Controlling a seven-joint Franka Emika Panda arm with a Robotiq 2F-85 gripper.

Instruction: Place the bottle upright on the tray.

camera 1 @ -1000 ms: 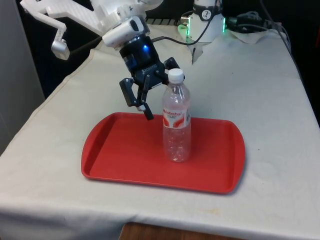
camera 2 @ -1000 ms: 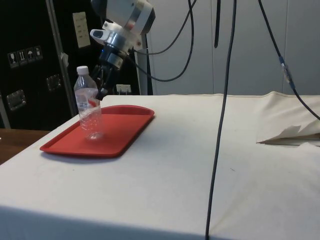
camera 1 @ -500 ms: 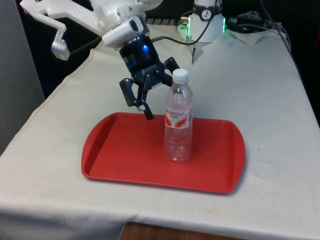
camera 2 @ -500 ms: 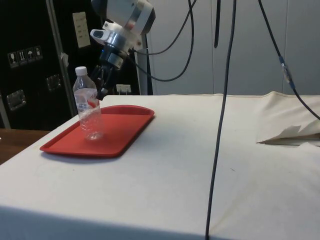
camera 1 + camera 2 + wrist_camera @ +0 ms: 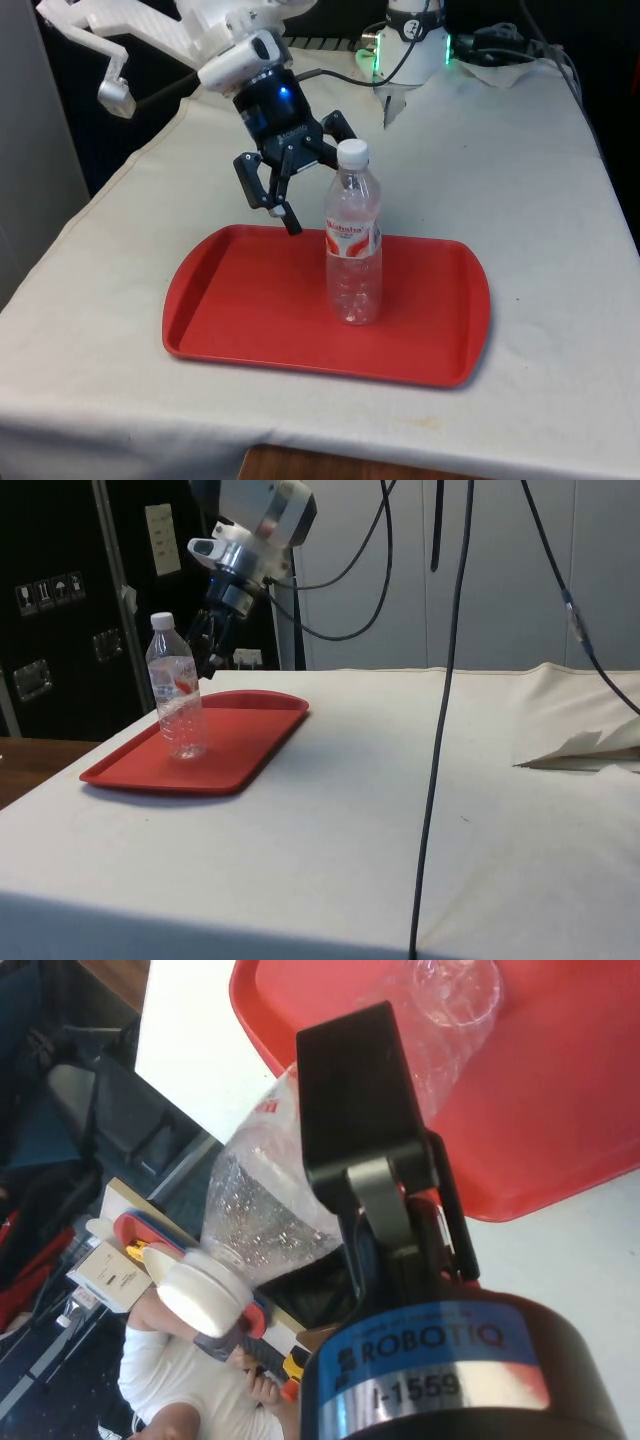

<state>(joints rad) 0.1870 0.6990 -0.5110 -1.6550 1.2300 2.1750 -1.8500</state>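
The black two-finger hand [image 5: 309, 190] carries white lettering on its body; in the wrist view it reads "ROBOTIQ" with "I-1559" below it on a silver band. The clear plastic water bottle with a white screw cap [image 5: 352, 240] has a red and white label around its upper body; the label's writing cannot be read.

The bottle is see-through with a ribbed lower half, looks empty, and its cap [image 5: 352, 152] is on. It stands upright on the red plastic tray with rounded corners [image 5: 230, 300], right of the tray's middle in the front view. In the side view the bottle [image 5: 176, 698] stands on the tray [image 5: 250, 735] toward its near end.

The hand hovers above the tray's far edge, just to the front view's left of the bottle's neck and apart from it. Its fingers [image 5: 291, 219] are spread and grip nothing. In the side view the hand [image 5: 208, 648] hangs behind the bottle's shoulder. The tray lies flat on the white-clothed worktop [image 5: 520, 180].

In the wrist view the bottle [image 5: 270, 1210] shows beside one black finger [image 5: 365, 1130], and a person in a white top [image 5: 185, 1385] sits beyond the worktop's edge.
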